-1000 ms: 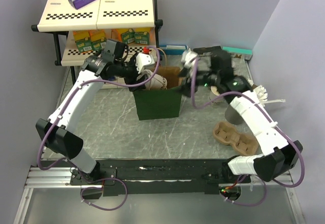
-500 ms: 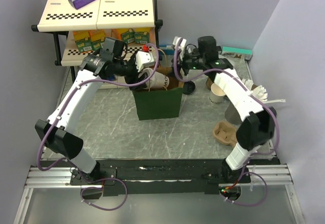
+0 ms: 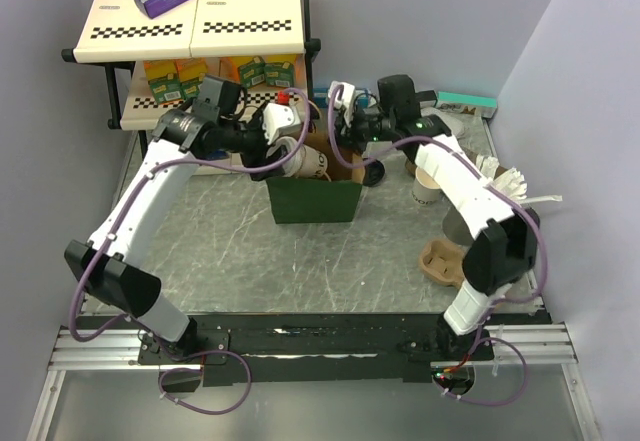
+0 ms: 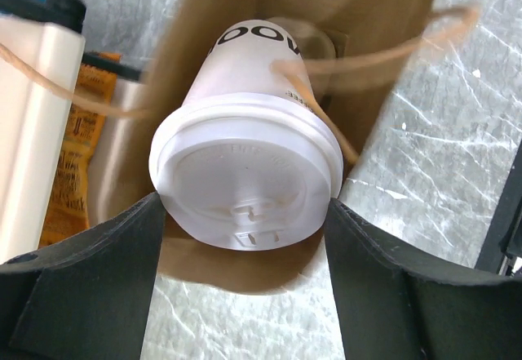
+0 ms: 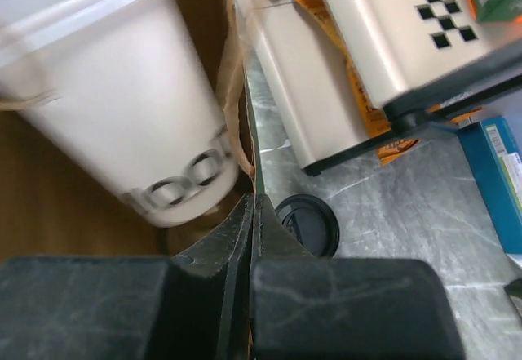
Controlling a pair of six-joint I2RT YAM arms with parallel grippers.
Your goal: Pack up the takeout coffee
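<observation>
Surface: grey marbled table (image 3: 220, 231), a checker-trimmed shelf (image 3: 190, 31) at the far left, plain walls around.
Bag: one green paper bag (image 3: 315, 206) stands at the centre, mouth up, brown inside.
Left tool: the left gripper (image 4: 245, 213) clamps the lidded cup (image 3: 305, 159) just under its white lid, one finger on each side.
Cup's place: over the bag's left rim, base already inside the mouth.
Key relation: the cup's long axis is tipped. The lid points left toward the left wrist, the base right and down into the bag. It looks as if it must swing upright to land flat.
Right tool: the right gripper (image 5: 253, 209) has its jaws pressed together. The bag's far-right rim runs straight into the seam, so I read it as a pinch on the paper.
Nearer arm: left on the cup, right on the bag.
Count, cups: two I can make out. One is held; one open cup (image 3: 428, 185) stands well to the right.
Count, rest: one pulp tray (image 3: 455, 263), one grey tumbler (image 3: 458, 223), one black lid (image 5: 306, 225) lying loose just right of the bag.
</observation>
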